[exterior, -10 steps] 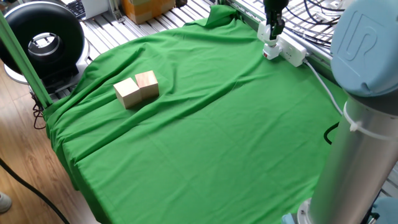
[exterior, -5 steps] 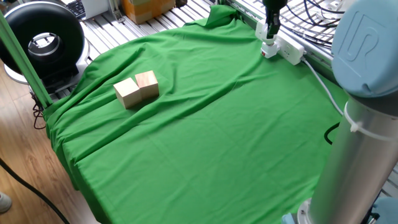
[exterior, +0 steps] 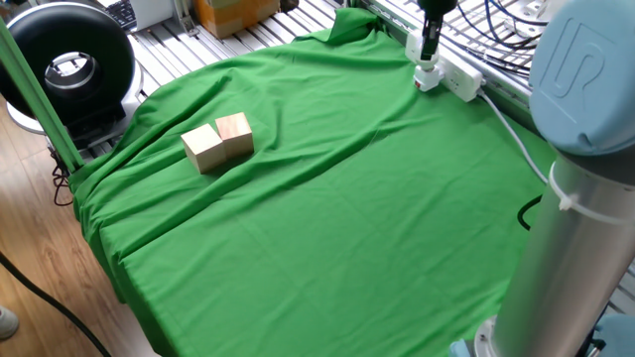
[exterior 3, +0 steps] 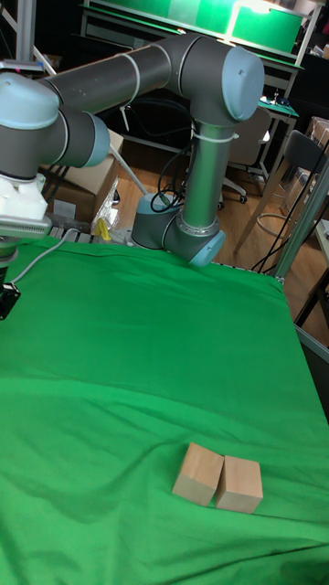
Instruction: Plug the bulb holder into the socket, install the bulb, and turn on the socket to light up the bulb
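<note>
Green cloth [exterior: 327, 198] covers the table, creased, draped over the near and left edges. Socket [exterior: 458, 78]: long white power strip at the far right of the cloth, lying diagonally, its white cable [exterior: 516, 134] trailing toward the near right behind the arm's column. Bulb holder [exterior: 427, 77]: small white piece at the left end of the socket, seated on it, a trace of orange-brown at its base; whether the prongs are fully home cannot be told at this size. Gripper [exterior: 428, 48]: dark, pointing straight down directly over the bulb holder, fingertips at its top; whether the fingers are spread, narrowed or clamped on the piece cannot be told, and in the tall fixed view only a dark edge of the gripper [exterior 3: 7, 300] shows at the left border. Two wooden blocks [exterior: 218, 141]: pale cubes touching side by side on the left part of the cloth, well apart from the socket; also seen near the front in the tall fixed view [exterior 3: 217, 477]. UR5 arm [exterior 3: 174, 82]: grey and blue, its base beyond the far edge of the cloth in the tall fixed view
</note>
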{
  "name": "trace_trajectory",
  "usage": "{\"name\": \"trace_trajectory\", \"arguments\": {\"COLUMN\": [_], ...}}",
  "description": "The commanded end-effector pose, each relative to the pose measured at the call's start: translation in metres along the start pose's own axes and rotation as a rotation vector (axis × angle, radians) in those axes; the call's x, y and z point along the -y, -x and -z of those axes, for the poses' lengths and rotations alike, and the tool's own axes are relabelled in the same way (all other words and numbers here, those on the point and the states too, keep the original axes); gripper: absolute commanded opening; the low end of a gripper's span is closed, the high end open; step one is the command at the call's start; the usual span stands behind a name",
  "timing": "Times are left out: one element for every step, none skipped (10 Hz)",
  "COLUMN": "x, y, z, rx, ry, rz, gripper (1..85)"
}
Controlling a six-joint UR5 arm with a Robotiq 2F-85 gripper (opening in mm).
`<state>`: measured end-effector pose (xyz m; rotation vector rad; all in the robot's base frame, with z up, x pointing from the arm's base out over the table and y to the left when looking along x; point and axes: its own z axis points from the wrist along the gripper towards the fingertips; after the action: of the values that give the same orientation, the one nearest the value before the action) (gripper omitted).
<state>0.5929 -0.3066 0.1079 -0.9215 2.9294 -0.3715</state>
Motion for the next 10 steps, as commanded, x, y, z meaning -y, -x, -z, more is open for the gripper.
{"name": "trace_trajectory", "arguments": {"x": [-0.009, -0.012, -0.014, -0.012, -0.012, -0.011, -0.008, -0.01, -0.008, -0.007], "y": [0.007, 0.009, 0.009, 0.008, 0.008, 0.008, 0.007, 0.012, 0.017, 0.018], "z": [0.0, 0.0, 0.0, -0.001, -0.001, -0.002, -0.004, -0.004, -0.005, -0.006], "rx": [0.024, 0.026, 0.027, 0.019, 0.018, 0.019, 0.012, 0.026, 0.042, 0.044], "ry": [0.046, 0.059, 0.066, 0.059, 0.058, 0.056, 0.046, 0.058, 0.056, 0.05], "rz": [-0.181, -0.23, -0.267, -0.304, -0.317, -0.323, -0.335, -0.343, -0.349, -0.359], "gripper": [1.0, 1.0, 1.0, 1.0, 1.0, 1.0, 1.0, 1.0, 1.0, 2.7]}}
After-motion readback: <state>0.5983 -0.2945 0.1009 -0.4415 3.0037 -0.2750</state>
